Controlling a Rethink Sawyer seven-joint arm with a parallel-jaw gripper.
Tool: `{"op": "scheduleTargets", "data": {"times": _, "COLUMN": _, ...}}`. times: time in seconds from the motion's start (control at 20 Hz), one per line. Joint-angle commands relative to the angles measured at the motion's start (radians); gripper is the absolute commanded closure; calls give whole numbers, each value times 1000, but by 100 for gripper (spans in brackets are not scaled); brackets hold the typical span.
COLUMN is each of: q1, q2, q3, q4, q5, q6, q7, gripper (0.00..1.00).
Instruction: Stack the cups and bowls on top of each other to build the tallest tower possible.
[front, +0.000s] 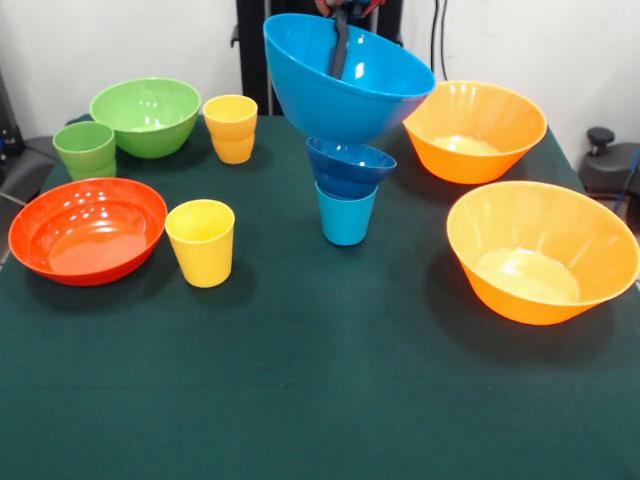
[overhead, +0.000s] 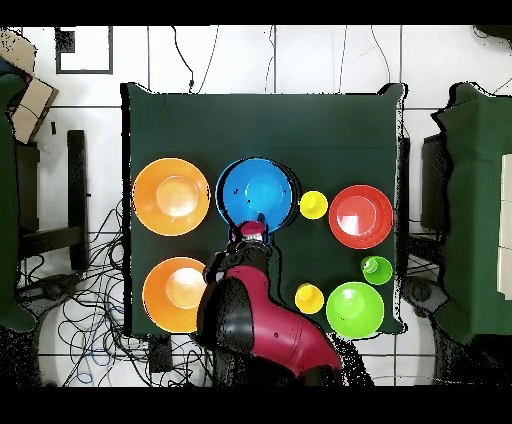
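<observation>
A light blue cup (front: 346, 217) stands at the table's middle with the small dark blue bowl (front: 350, 168) on top of it. The medium light blue bowl (front: 300, 80) hangs tilted above them, its base at the dark blue bowl's rim. My gripper (front: 340, 60) comes down from the top edge and is shut on this bowl's far rim, one finger inside it. In the overhead view the gripper (overhead: 254, 222) sits at the edge of the light blue bowl (overhead: 256, 190), which hides the pieces below it.
On the green table (front: 320, 400): a red-orange bowl (front: 88, 228), two yellow cups (front: 201, 242) (front: 231, 128), a green cup (front: 85, 149) and a green bowl (front: 146, 115) to the left. Two large orange bowls (front: 475, 130) (front: 540, 250) stand to the right.
</observation>
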Motion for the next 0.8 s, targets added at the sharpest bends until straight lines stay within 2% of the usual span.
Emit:
{"op": "scheduleTargets", "data": {"times": 0.05, "q1": 12, "q2": 31, "q3": 94, "q4": 55, "q5": 60, "q6": 2, "q7": 298, "gripper": 100}}
{"op": "scheduleTargets", "data": {"times": 0.5, "q1": 6, "q2": 54, "q3": 105, "q4": 62, "q5": 53, "q6": -29, "q7": 329, "gripper": 100}}
{"op": "scheduleTargets", "data": {"times": 0.8, "q1": 35, "q2": 86, "q3": 81, "q4": 57, "q5": 52, "q6": -61, "q7": 345, "gripper": 100}}
